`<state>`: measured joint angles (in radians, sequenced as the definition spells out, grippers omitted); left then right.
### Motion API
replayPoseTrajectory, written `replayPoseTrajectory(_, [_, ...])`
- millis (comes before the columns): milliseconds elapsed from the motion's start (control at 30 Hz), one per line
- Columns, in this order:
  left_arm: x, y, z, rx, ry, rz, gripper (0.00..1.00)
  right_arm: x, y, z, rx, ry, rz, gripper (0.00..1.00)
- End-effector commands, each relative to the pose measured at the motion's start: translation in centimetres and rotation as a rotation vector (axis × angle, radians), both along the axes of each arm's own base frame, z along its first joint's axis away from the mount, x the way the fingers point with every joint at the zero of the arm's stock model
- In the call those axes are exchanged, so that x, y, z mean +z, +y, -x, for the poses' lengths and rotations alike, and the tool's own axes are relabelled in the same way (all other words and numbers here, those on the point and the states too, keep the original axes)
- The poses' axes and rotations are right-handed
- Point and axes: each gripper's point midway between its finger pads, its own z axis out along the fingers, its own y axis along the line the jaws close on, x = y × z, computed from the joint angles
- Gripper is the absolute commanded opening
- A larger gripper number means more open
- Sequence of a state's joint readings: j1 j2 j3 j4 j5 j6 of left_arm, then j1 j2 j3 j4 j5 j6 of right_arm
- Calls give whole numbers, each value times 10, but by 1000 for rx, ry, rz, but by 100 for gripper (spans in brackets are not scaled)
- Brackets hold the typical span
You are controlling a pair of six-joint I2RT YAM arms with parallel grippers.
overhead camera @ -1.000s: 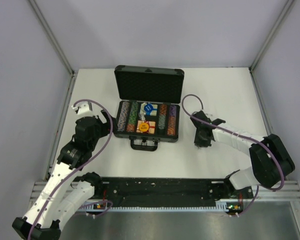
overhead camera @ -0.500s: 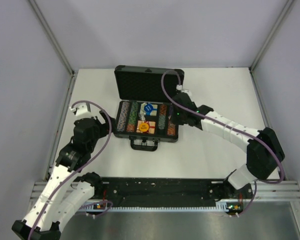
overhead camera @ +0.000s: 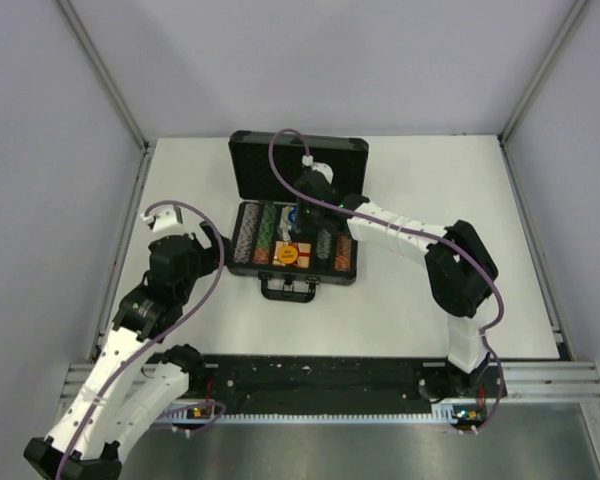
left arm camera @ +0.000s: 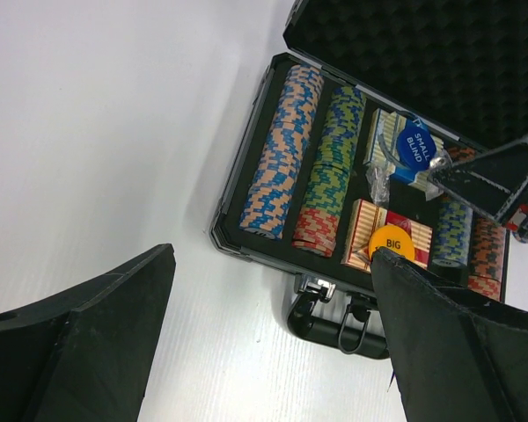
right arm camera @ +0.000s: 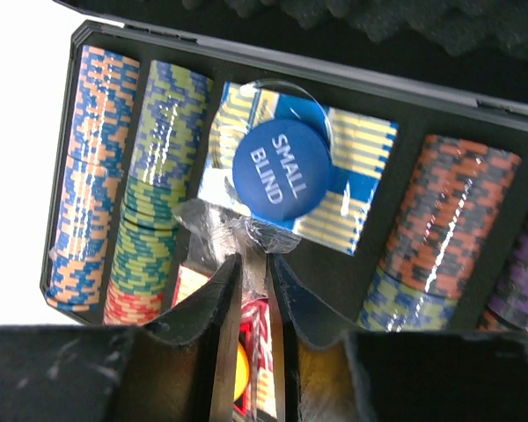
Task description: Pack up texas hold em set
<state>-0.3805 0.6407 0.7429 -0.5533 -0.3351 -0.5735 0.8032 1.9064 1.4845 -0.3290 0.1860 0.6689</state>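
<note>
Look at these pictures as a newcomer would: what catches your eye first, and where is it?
The open black rectangular hard case sits mid-table, lid up, filled with rows of multicoloured striped chips. Over its centre the right gripper hovers just above crinkled clear plastic wrap beside a round blue button marked SMALL BLIND. The left gripper hovers wide open left of the case.

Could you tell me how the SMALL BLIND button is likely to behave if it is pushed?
The SMALL BLIND button is a flat disc, so pushed it would probably slide rather than roll, and looks light. The crinkled clear plastic at its edge looks glossy, likely floppy and slippery to pinch.
</note>
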Motion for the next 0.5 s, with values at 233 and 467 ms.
replayPoseTrajectory(233, [6,0,-4,16,-21,20,99,1,22,-7,51,-1,23,22])
replayPoseTrajectory(467, [3,1,1,15,-24,25,99,-6,22,1,49,46,38,26])
